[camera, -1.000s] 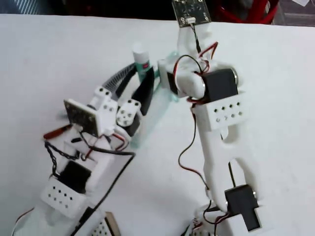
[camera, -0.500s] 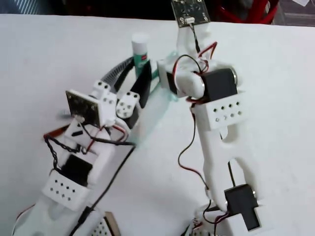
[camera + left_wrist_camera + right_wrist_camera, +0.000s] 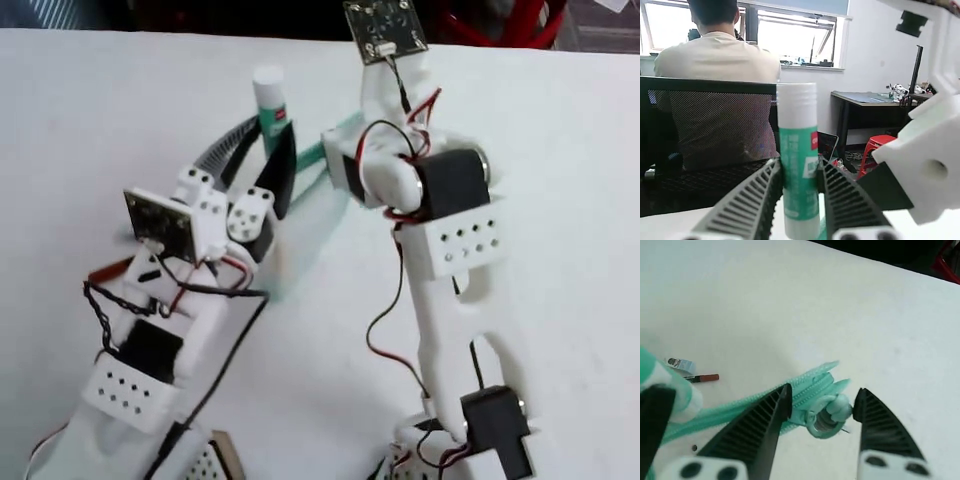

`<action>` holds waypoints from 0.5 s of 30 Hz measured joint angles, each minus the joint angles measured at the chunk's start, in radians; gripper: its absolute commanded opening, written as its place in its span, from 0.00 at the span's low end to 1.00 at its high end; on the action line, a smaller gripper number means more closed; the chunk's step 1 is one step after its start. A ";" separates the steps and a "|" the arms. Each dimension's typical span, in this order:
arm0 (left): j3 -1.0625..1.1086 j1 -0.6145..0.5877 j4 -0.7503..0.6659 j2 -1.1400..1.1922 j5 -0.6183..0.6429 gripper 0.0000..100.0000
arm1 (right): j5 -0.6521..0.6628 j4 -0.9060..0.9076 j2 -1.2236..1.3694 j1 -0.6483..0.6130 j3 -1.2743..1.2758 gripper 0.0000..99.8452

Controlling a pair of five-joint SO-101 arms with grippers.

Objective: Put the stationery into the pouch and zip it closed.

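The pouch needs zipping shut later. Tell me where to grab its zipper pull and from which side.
Grip the round pull at the end of the pouch zipper, pinching across its ring. Come from above, as the closed right gripper is placed: the pull is between its fingertips with a finger either side.

Left gripper clamps a glue stick upright; right gripper angled downward, jaws closed on the end of the pouch

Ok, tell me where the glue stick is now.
In the high view the glue stick is held upright in the left tool, toward the far side, just left of the teal pouch.
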 measured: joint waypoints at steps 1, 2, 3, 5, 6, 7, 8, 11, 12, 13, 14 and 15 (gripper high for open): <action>0.002 0.002 0.000 0.000 0.000 0.05 | 0.003 0.000 -0.003 0.000 0.002 0.28; 0.002 0.002 0.000 0.000 0.000 0.05 | 0.005 0.000 -0.003 0.002 0.002 0.29; 0.005 0.003 -0.002 0.000 0.000 0.05 | 0.006 0.000 -0.003 0.002 0.002 0.29; 0.006 0.003 -0.002 0.000 0.000 0.05 | 0.008 0.003 0.003 0.002 0.000 0.29; 0.006 0.003 -0.002 0.000 0.000 0.05 | 0.008 0.003 0.006 0.002 -0.005 0.29; 0.008 0.003 -0.008 0.000 0.000 0.05 | 0.008 0.003 0.009 0.002 -0.006 0.29; 0.014 0.003 -0.018 0.000 0.000 0.05 | 0.008 0.003 0.011 0.002 -0.008 0.29; 0.018 0.003 -0.026 0.000 0.000 0.05 | 0.008 0.003 0.012 0.002 -0.015 0.29; 0.020 0.003 -0.026 0.000 0.000 0.05 | 0.008 0.005 0.014 0.000 -0.028 0.29; 0.021 0.003 -0.026 0.000 0.000 0.05 | 0.008 0.005 0.015 -0.006 -0.037 0.29; 0.021 0.003 -0.026 0.000 0.000 0.05 | 0.008 0.005 0.017 -0.014 -0.043 0.29; 0.021 0.002 -0.026 0.000 0.000 0.05 | 0.008 0.006 0.017 -0.021 -0.048 0.29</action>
